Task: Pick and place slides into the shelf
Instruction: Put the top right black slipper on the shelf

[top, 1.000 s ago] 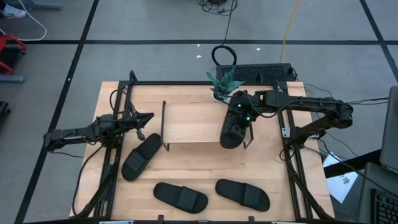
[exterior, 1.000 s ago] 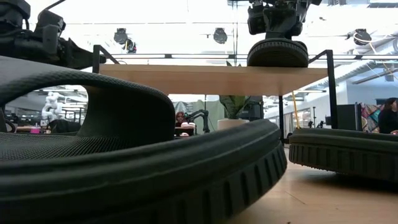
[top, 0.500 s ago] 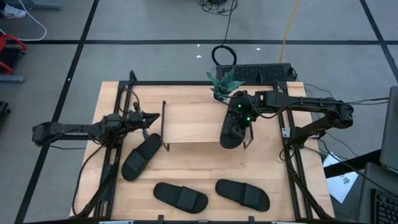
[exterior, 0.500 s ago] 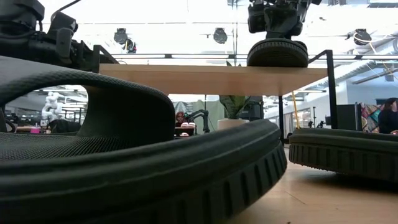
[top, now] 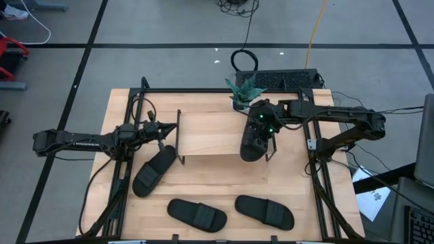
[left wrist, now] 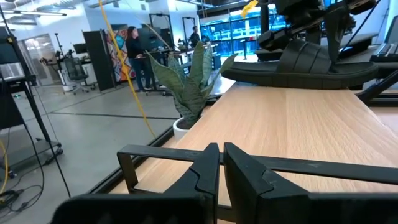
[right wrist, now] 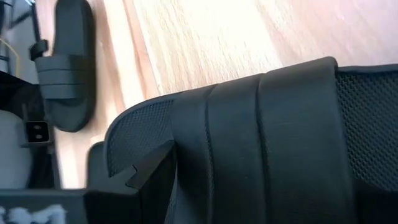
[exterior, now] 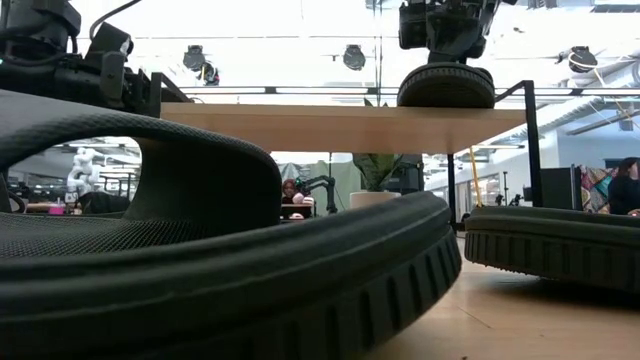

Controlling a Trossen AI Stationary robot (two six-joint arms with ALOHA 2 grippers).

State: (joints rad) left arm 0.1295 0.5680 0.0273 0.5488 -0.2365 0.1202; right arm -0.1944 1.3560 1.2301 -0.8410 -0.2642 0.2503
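My right pincer point(top: 257, 133) pinches one slide point(top: 252, 141) atop the shelf point(top: 207, 133); three slides remain below; left pincer point(top: 165, 128) pressed together.

A small potted plant point(top: 244, 91) with spiky green leaves stands at the far edge of the wooden tabletop point(top: 217, 186). Just beyond it a dark keyboard point(top: 278, 79) lies on the grey floor, near a coiled black cable point(top: 245, 59) and a yellow cord point(top: 316, 27). Far back in the room stands what may be a person point(left wrist: 133, 53).
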